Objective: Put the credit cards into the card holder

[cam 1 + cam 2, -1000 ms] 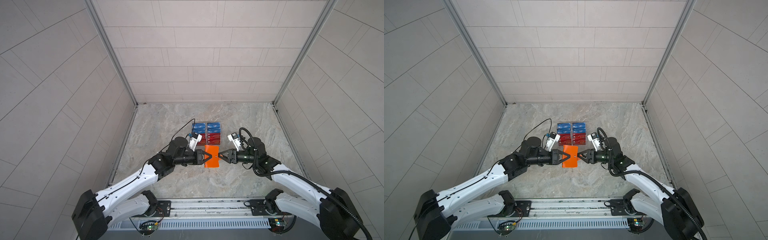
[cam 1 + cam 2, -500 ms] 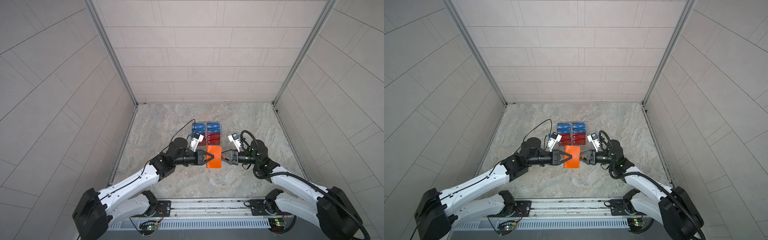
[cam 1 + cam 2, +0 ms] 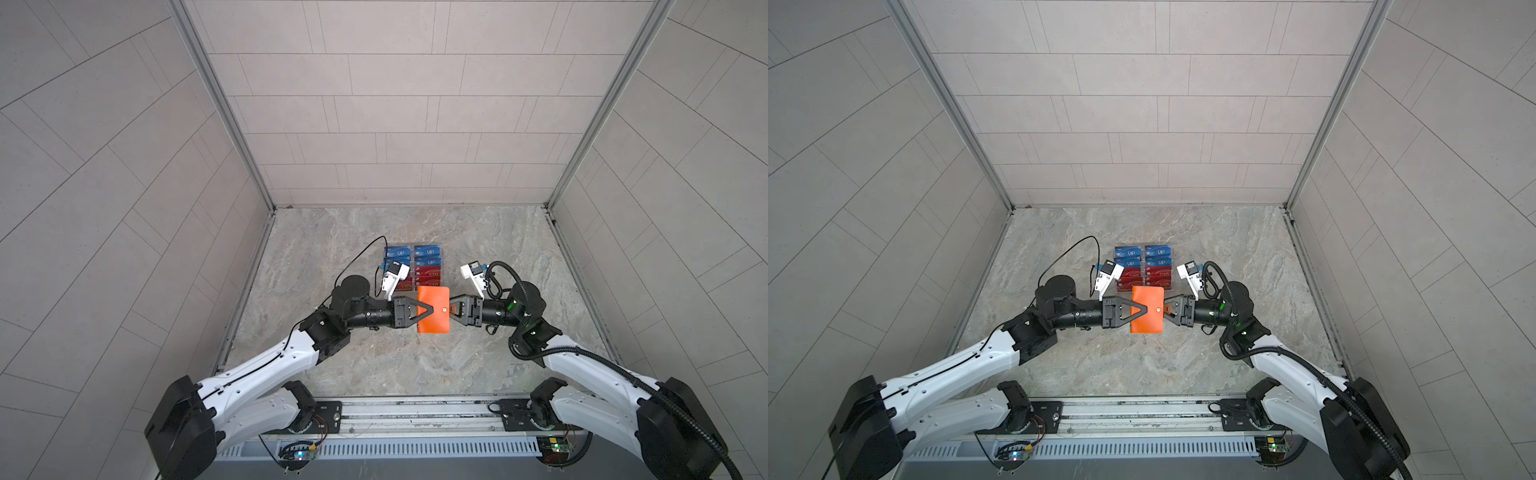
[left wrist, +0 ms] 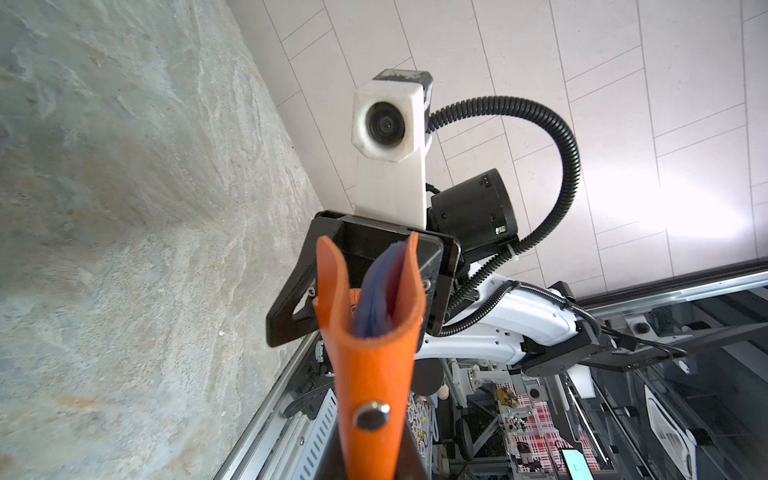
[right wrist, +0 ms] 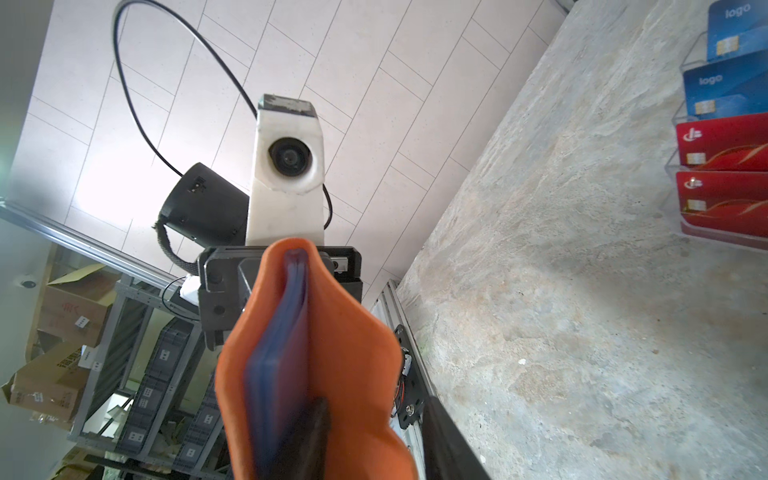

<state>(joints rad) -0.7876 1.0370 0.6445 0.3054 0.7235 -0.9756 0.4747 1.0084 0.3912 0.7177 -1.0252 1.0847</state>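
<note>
The orange card holder (image 3: 437, 297) hangs above the table between both arms. My left gripper (image 3: 430, 311) is shut on its spine edge, below the metal snap (image 4: 372, 414). Bluish inner sleeves show between its covers, which stand slightly apart. My right gripper (image 3: 451, 309) is open at the holder's free edge. One finger (image 5: 316, 436) sits inside against the bluish inner sleeves (image 5: 274, 357), the other finger (image 5: 451, 444) stands outside, clear of the orange cover (image 5: 353, 353). Credit cards, blue (image 3: 428, 252) and red (image 3: 428, 274), stand just behind the holder.
A clear tiered stand (image 5: 681, 232) holds the blue and red cards in two columns on the marble table (image 3: 415, 365), close behind both grippers. Tiled walls close the cell on three sides. A metal rail (image 3: 415, 409) runs along the front.
The right gripper's jaws have narrowed round the holder's free edge. The left gripper has carried the holder slightly to the right and stays shut on it.
</note>
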